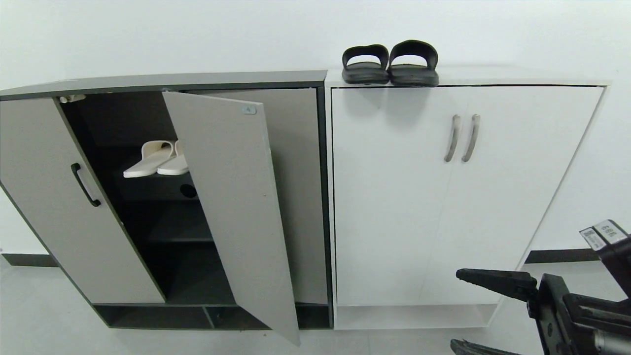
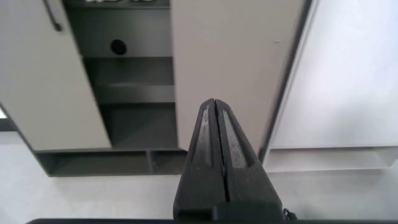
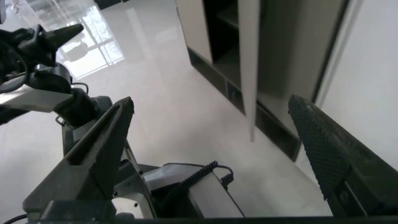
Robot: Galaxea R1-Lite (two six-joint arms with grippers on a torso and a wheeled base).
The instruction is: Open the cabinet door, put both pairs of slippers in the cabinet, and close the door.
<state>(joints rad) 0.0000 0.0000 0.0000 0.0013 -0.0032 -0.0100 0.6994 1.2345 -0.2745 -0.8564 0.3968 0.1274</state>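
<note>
Step in hand: judged to be fetching the second pair; the grey cabinet [image 1: 197,81] is standing with one door swung out.
First pair: the white slippers [image 1: 155,159] are lying side by side on an upper shelf [image 1: 148,183] inside the grey cabinet.
Second pair: the black slippers [image 1: 390,64] are sitting side by side on top of the white cabinet [image 1: 394,197], at its front edge, with their long axis running front to back.
Right arm: the right gripper [image 1: 456,308] is hanging low before the white cabinet, jaws spread wide and holding nothing. The black slippers are lying well above it and somewhat to its left (the nearer arm, in my judgement).
Left arm: the left gripper [image 2: 214,106] is pointing at the grey cabinet's lower part beside the open right door [image 1: 231,207], jaws pressed together and empty.
Markings: a small plate [image 1: 249,110] is showing on that door's inner face, too small to read.
</note>
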